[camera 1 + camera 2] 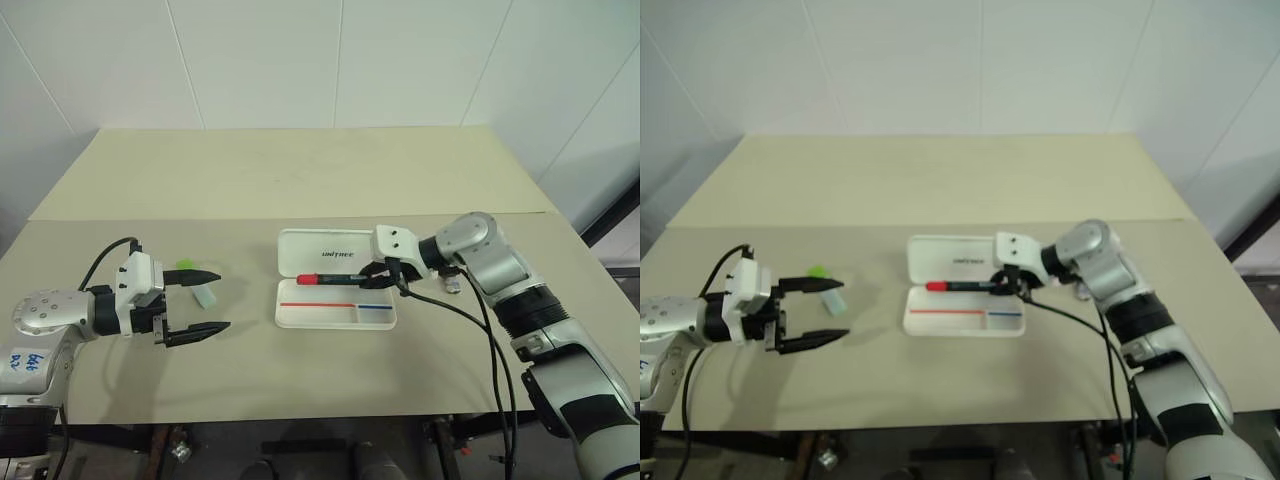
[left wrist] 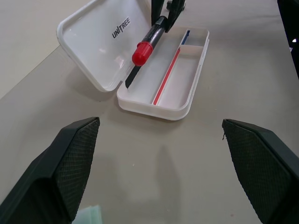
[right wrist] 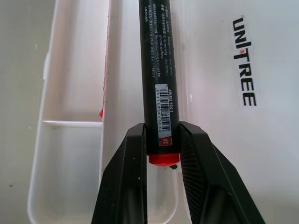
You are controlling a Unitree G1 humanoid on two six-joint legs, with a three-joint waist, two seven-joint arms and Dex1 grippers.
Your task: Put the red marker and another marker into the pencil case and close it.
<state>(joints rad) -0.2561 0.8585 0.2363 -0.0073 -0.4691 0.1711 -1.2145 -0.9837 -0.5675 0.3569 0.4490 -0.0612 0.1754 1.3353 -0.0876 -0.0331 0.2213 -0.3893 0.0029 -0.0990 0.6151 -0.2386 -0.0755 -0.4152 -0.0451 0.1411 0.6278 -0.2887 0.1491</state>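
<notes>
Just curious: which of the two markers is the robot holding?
The red marker, black-barrelled, clamped in the right gripper above the pencil case. The green-capped marker lies on the table.

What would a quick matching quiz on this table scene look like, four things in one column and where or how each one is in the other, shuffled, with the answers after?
Things:
1. red marker
2. green-capped marker
3. pencil case
4. left gripper

States:
A. lying on the table beside the left gripper
B. open and holding nothing
C. clamped in the right gripper above the case
D. lid open, tray holding no marker

Pairs: 1-C, 2-A, 3-D, 4-B
</notes>
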